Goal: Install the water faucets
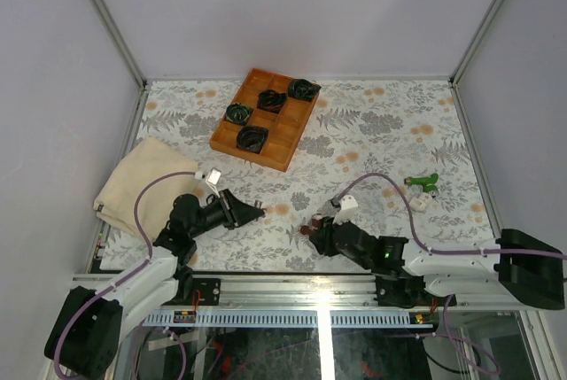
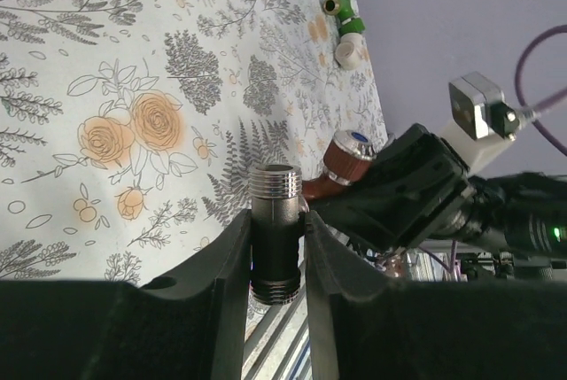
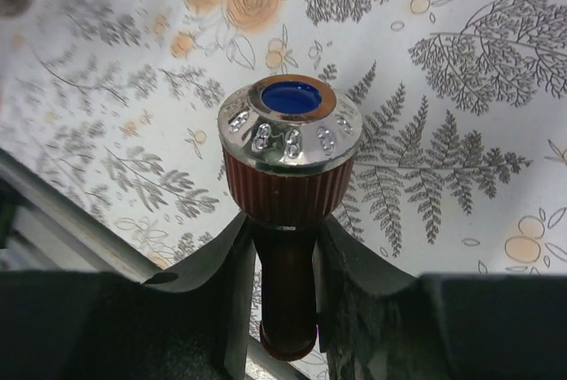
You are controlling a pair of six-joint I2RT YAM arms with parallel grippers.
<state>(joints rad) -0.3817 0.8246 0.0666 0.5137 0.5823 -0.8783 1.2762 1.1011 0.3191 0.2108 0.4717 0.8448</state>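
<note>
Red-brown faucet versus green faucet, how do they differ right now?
The red-brown faucet is clamped in the right claw; the green faucet lies loose on the table. The red-brown faucet has a chrome cap with a blue centre; the green faucet shows no such cap. Both are small tap-shaped pieces.

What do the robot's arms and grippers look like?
Both arms have white links and black joints and bases. The left arm and right arm each carry a looping purple cable and a small white camera box at the wrist. The left gripper and right gripper have two black fingers each. A green light glows on the right arm.
</note>
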